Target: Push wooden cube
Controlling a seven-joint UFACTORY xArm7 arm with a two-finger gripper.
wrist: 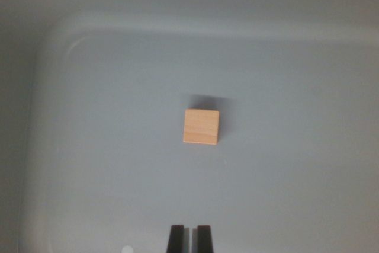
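Wooden cube alone on the tub floor, pincer high above it.

In the wrist view you had the wooden cube (201,127) sitting flat on the floor of a pale grey-blue tub (89,146), a touch right of the picture's centre, with a soft shadow falling off its far edge toward 12 o'clock. The tub's rounded wall curved up along the top and down the wrist view's left. Your gripper (190,239) showed only as two dark fingertips (176,239) at the bottom edge, at 6 o'clock from the cube and well apart from it. The tips stood nearly together, with only a thin slit between them, and they held nothing. Nothing touched the cube on any side.
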